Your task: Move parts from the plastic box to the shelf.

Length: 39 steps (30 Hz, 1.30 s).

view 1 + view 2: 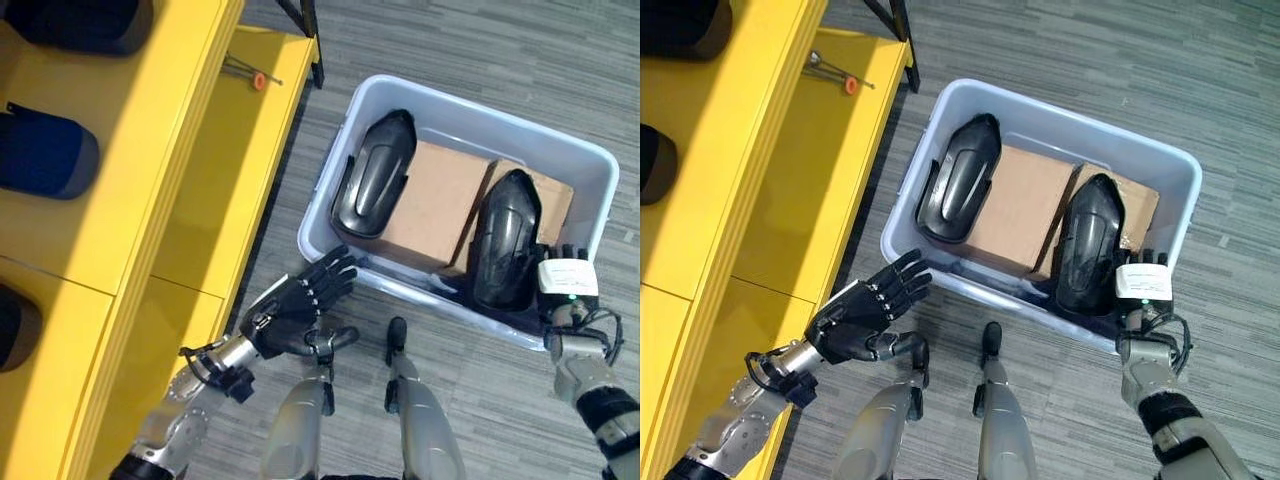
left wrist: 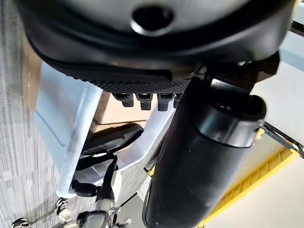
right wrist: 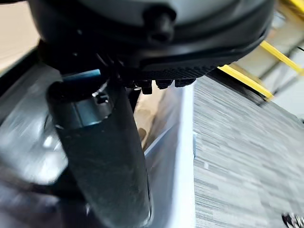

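- The left hand (image 1: 297, 305) is held with fingers spread wide, empty, at the plastic box (image 1: 330, 195) near rim — seemingly poised to reach.
- The right hand (image 1: 566, 285), lower right, is set beside a black part (image 1: 505, 240); its fingers are spread open.

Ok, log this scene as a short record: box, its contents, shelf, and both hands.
box: pale plastic box on the floor beside the yellow shelf
contents: two black parts, one left, one right, lying on cardboard
shelf: dark parts already on it; a small tool with an orange tip on the lower board
left hand: open, fingers at the box's near wall, holding nothing
right hand: at the box's right near corner by the right part; fingers open
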{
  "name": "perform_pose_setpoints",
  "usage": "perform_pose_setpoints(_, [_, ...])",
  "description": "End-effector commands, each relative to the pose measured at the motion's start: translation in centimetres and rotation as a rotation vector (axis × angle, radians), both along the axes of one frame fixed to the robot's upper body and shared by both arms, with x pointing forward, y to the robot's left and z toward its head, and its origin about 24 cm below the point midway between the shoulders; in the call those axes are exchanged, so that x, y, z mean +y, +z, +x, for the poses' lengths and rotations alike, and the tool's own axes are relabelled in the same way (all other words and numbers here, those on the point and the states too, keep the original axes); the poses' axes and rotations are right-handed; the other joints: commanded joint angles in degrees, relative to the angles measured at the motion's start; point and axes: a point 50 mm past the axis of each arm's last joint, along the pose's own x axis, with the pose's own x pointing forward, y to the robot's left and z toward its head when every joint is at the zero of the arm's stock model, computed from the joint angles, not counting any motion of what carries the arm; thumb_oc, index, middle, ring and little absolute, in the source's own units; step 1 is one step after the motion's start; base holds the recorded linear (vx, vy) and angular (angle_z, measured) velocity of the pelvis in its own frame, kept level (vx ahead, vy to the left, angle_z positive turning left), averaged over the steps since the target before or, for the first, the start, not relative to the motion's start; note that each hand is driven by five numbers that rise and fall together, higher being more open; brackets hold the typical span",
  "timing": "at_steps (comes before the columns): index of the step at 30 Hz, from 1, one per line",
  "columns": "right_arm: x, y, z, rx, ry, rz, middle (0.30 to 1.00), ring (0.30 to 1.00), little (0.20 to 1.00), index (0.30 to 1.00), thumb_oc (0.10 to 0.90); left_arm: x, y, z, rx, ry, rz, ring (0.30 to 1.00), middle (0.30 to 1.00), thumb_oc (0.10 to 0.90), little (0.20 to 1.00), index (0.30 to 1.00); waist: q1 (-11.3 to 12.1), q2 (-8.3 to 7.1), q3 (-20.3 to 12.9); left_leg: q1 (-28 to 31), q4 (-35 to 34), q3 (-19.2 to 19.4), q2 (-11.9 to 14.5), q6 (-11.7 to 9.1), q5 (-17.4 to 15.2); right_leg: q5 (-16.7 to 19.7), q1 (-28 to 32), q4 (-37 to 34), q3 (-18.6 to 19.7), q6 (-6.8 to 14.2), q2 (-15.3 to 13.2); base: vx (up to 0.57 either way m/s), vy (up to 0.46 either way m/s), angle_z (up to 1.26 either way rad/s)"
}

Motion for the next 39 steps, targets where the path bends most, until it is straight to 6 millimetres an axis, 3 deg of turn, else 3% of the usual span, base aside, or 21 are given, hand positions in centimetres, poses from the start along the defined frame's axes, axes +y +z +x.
perform_pose_setpoints(1, [-3.0, 5.8, 0.7, -0.155, -0.08, -0.114, 1.0, 1.0, 1.0, 1.0, 0.9, -1.6, 3.3, -0.6, -0.169, -0.106, -0.084, 1.0, 1.0, 0.9, 1.0, 1.0, 0.5, 2.81, -1.0, 1.3, -5.6, -0.3, -0.7, 0.3, 0.1, -15.4, 4.5, 8.7, -0.8, 1.7, 2.3, -0.01, 0.018, 0.04])
perform_pose_setpoints(7, [-2.6, 6.0, 1.2, -0.2, -0.034, -0.093, 1.0, 1.0, 1.0, 1.0, 0.9, -1.8, 3.5, -0.6, -0.168, -0.107, -0.095, 1.0, 1.0, 0.9, 1.0, 1.0, 0.1, 3.26, -1.0, 2.1, -6.1, -0.3, -0.8, 0.3, 0.1, -15.1, 5.0, 8.0, -0.6, 1.7, 2.1, 0.0, 0.035, -0.01])
perform_pose_setpoints(10, [-1.1, 6.6, 1.5, -0.213, 0.075, -0.139, 1.0, 1.0, 1.0, 1.0, 0.9, -1.6, 3.5, -0.7, -0.174, -0.092, -0.101, 1.0, 1.0, 0.9, 1.0, 1.0, -0.4, 3.15, -1.0, 2.3, -6.2, 0.2, -0.8, 0.3, 0.1, -15.0, 4.9, 8.2, -0.5, 1.9, 1.9, -0.01, 0.035, -0.06])
perform_pose_setpoints(13, [2.2, 7.2, 1.4, -0.17, 0.235, -0.291, 1.0, 1.0, 1.0, 1.0, 0.9, -1.4, 3.6, -0.8, -0.18, -0.059, -0.109, 1.0, 1.0, 0.9, 1.0, 1.0, -1.7, 2.62, -1.0, 2.0, -6.1, 0.9, -0.7, 0.4, 0.0, -15.0, 4.0, 8.6, 0.1, 2.1, 2.0, -0.01, 0.043, -0.05])
perform_pose_setpoints(18, [3.6, 7.0, 1.5, -0.088, 0.285, -0.367, 1.0, 1.0, 1.0, 1.0, 0.9, -1.3, 3.6, -0.6, -0.183, -0.052, -0.104, 1.0, 1.0, 0.9, 1.0, 1.0, -2.0, 2.51, -1.0, 1.2, -5.9, 1.1, -0.6, 0.4, 0.1, -15.1, 3.1, 9.1, 0.5, 2.1, 2.1, -0.02, -0.007, -0.06])
perform_pose_setpoints(29, [3.0, 6.4, 3.9, 0.179, 0.262, -0.555, 1.0, 1.0, 1.0, 1.0, 0.9, -2.1, 3.5, 0.0, -0.187, -0.104, -0.065, 1.0, 1.0, 0.9, 1.0, 1.0, 0.8, 3.8, -1.0, -1.8, -5.3, -0.5, -0.9, 0.2, 1.1, -15.9, 0.5, 10.7, -1.2, 1.3, 2.4, -0.02, -0.042, 0.01])
perform_pose_setpoints(32, [2.2, 5.1, 3.9, 0.288, 0.226, -0.534, 1.0, 1.0, 1.0, 1.0, 0.9, -2.2, 3.4, 0.1, -0.184, -0.116, -0.062, 1.0, 1.0, 0.9, 1.0, 1.0, 1.5, 4.26, -1.0, -2.4, -5.3, -0.9, -1.0, 0.1, 1.4, -16.1, 0.0, 11.1, -1.9, 1.1, 2.3, -0.01, -0.037, 0.08])
perform_pose_setpoints(39, [0.9, 5.0, 4.2, 0.314, 0.155, -0.547, 1.0, 1.0, 1.0, 1.0, 0.9, -2.6, 3.4, 0.0, -0.183, -0.17, -0.051, 1.0, 1.0, 0.9, 1.0, 1.0, 3.0, 5.41, -1.0, -4.1, -5.3, -2.0, -1.2, 0.0, 2.1, -16.5, -1.6, 12.1, -3.2, 0.6, 2.2, 0.0, -0.051, 0.07])
